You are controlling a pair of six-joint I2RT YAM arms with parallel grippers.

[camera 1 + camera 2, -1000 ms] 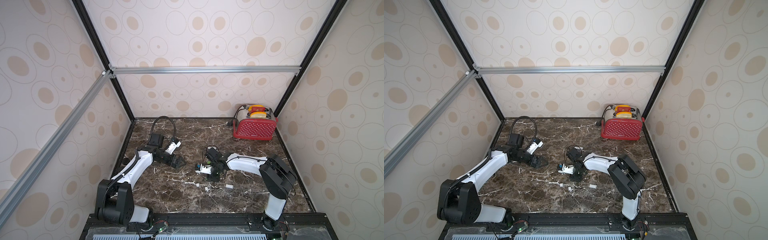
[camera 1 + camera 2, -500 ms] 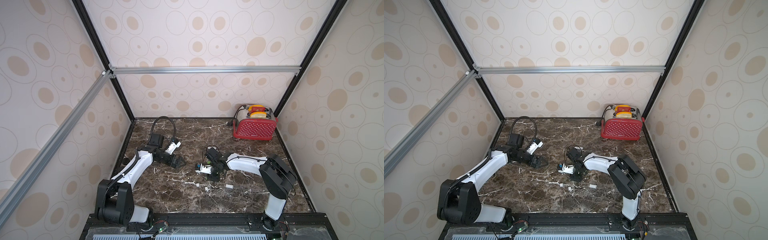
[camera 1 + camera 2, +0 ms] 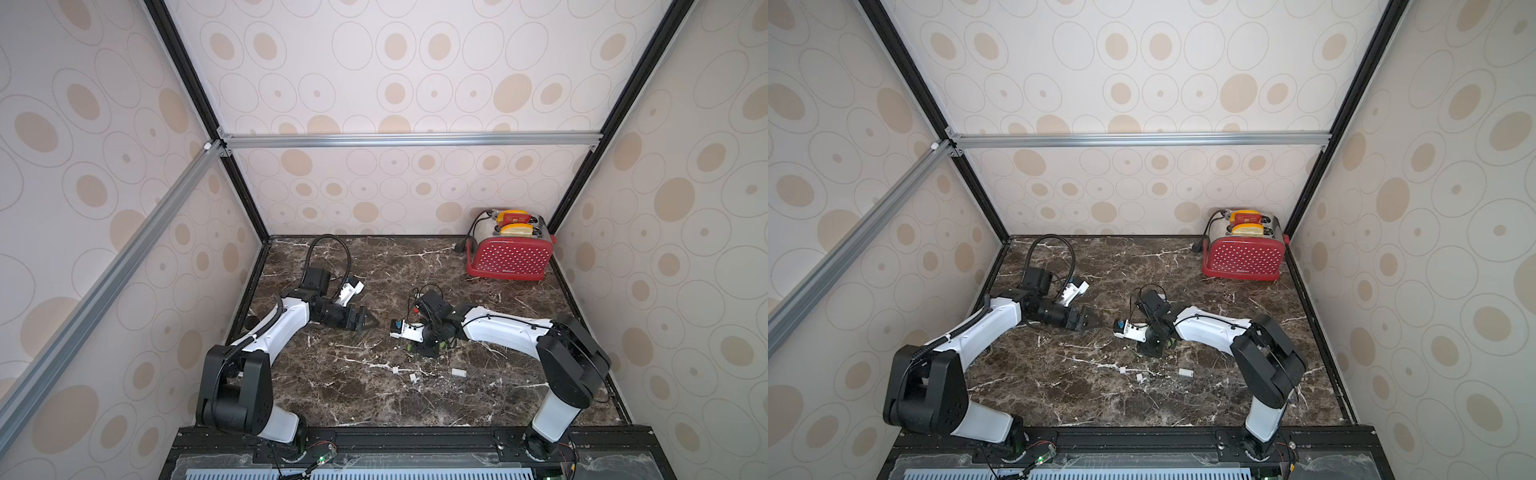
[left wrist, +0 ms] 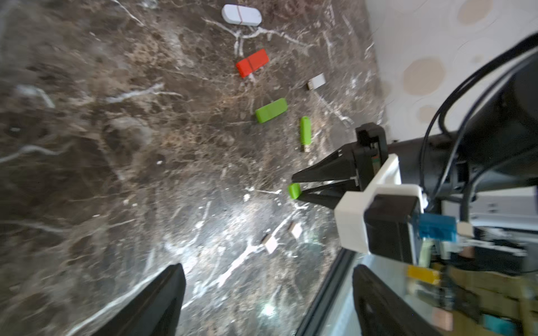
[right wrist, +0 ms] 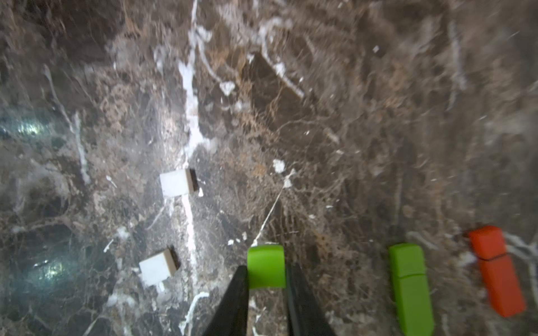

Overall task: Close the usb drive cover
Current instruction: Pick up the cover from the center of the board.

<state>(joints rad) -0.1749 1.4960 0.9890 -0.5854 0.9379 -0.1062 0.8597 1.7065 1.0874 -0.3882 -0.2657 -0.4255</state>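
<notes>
Both arms had shifted slightly since the earlier frames. Right gripper (image 5: 266, 269) pinched a green cap (image 5: 265, 257), seemingly the drive's cover, below frame centre in both top views. Uncapped green usb drive (image 4: 304, 132) lay near it. Left gripper (image 4: 267, 267) stood spread.

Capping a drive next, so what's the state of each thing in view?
left tool: open, empty
right tool: shut on green cap
green cap: held, off any drive
bare green drive: uncapped, plug exposed
other green drive: capped
red drive: capped
white drive: capped
white caps: loose
</notes>
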